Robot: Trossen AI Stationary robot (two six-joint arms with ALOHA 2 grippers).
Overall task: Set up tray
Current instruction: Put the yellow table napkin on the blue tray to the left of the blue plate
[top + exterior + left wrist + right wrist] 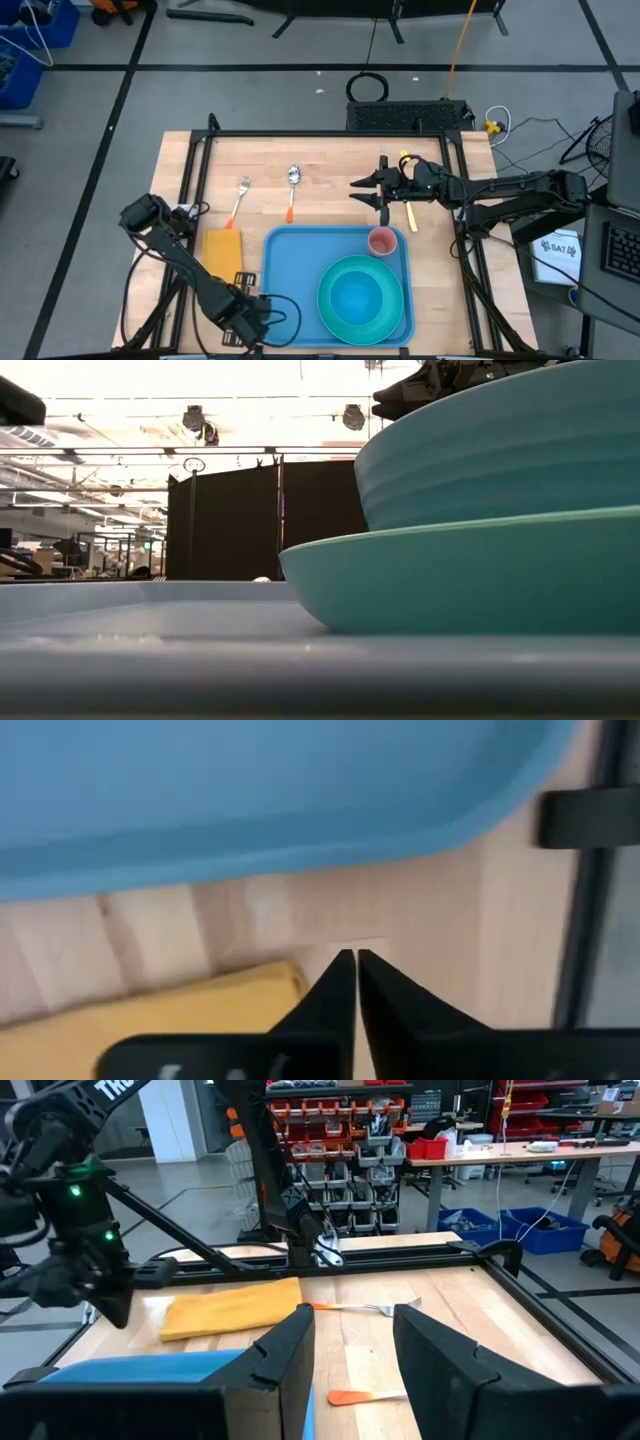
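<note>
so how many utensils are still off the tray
3: a fork and a spoon left of centre behind the tray, and a yellow-handled one under the right pincer.

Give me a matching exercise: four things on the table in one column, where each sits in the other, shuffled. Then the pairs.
Things:
1. turquoise plate
2. pink cup
3. yellow napkin
4. spoon

Places:
A. on the bare wood, beside the tray's left rim
B. on the wood beyond the tray, next to the fork
C. in the tray's far right corner
D. filling the tray's right half

Pairs: 1-D, 2-C, 3-A, 4-B
</note>
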